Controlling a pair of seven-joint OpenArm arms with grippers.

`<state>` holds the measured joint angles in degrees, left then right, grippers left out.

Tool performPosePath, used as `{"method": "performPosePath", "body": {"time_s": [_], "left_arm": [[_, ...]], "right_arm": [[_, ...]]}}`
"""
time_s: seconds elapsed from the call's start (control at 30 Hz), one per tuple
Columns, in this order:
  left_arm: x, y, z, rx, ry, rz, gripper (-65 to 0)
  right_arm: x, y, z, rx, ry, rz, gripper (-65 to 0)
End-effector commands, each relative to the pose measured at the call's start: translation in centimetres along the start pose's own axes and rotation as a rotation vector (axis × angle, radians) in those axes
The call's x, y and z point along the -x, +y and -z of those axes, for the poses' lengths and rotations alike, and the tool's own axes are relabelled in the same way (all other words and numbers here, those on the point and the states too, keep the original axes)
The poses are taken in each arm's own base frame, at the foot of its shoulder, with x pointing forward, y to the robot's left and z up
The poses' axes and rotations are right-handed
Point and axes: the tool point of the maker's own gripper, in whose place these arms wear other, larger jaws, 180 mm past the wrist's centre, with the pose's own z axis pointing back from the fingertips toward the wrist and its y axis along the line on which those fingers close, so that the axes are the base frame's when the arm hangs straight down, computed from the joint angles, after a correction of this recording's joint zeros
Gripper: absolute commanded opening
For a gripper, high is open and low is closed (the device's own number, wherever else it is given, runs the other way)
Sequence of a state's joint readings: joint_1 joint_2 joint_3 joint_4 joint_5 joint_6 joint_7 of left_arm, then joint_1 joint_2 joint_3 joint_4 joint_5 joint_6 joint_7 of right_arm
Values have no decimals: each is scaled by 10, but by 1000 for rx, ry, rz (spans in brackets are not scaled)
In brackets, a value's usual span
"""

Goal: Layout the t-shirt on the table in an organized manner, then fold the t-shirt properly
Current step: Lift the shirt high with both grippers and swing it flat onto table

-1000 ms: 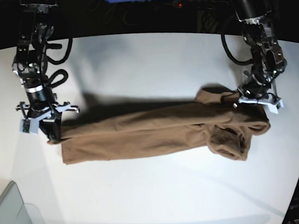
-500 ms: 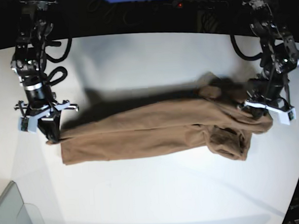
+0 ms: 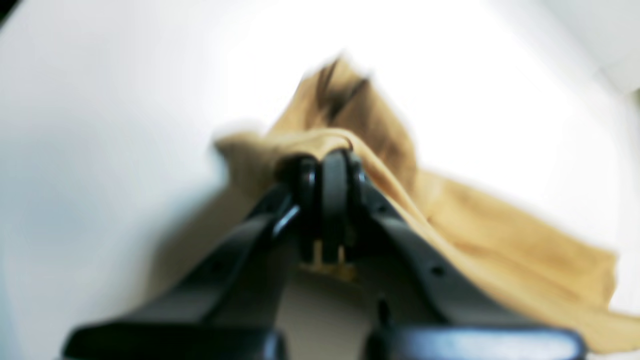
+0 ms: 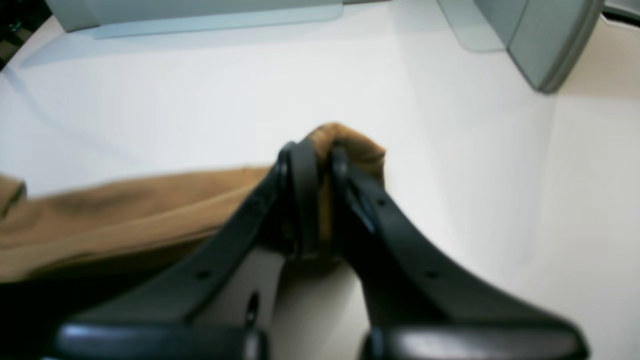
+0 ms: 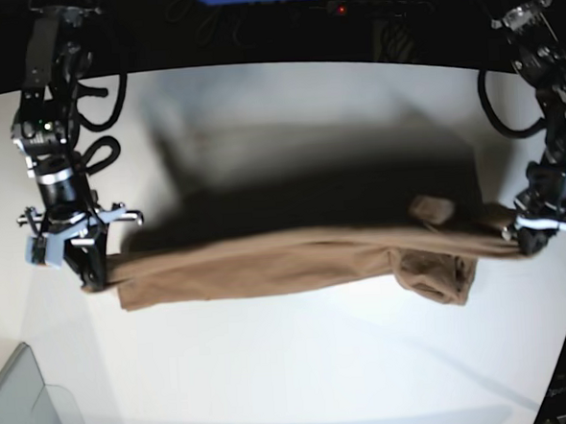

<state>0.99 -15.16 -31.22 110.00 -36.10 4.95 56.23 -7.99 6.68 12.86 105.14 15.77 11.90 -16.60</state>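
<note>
The brown t-shirt [image 5: 286, 260] hangs stretched in a long band between my two grippers, low over the white table [image 5: 302, 365]. At the base view's right, my left gripper [image 5: 527, 240] is shut on one end of the cloth. At the left, my right gripper [image 5: 93, 274] is shut on the other end. In the left wrist view the left gripper [image 3: 327, 162] pinches a fold of the t-shirt [image 3: 475, 225]. The right wrist view shows the right gripper [image 4: 312, 160] closed on a bunched corner of the t-shirt [image 4: 125, 210]. A loose sleeve part [image 5: 439, 275] sags near the right end.
A grey translucent bin corner [image 5: 26, 410] sits at the table's front left, and its wall [image 4: 550, 40] also appears in the right wrist view. The table's curved edge runs down the right side. Dark background and cables lie behind the table.
The left gripper moved outward to the base view's right with the cloth in it, and the right gripper shifted slightly left. The shirt went from a long, loose strip to a taut band.
</note>
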Motion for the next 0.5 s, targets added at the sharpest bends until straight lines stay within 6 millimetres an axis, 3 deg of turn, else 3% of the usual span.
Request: {"method": "performPosePath", "body": {"time_s": [0.0,0.13,0.23,0.4,0.47], "left_arm": [[-25,-17,0,47,-66,20,-650],[-62,-60,13,142,-133,57,-650],[-82,-81,36,189,-134,40,-650],[-126,-118,84,245,-108,7,-650],[-155,-137,93,271,-121,-3,-650]], "right_arm": [[-29,1,7,-9,-86,-5,-650],[-72,9,35,-40,-124,-22,-650],[-106,18,58,-96,-160,-51,-650],[-156,9,101,-76,-227,-58,-650],[-178,4,116,-74,-264,-40,-650]]}}
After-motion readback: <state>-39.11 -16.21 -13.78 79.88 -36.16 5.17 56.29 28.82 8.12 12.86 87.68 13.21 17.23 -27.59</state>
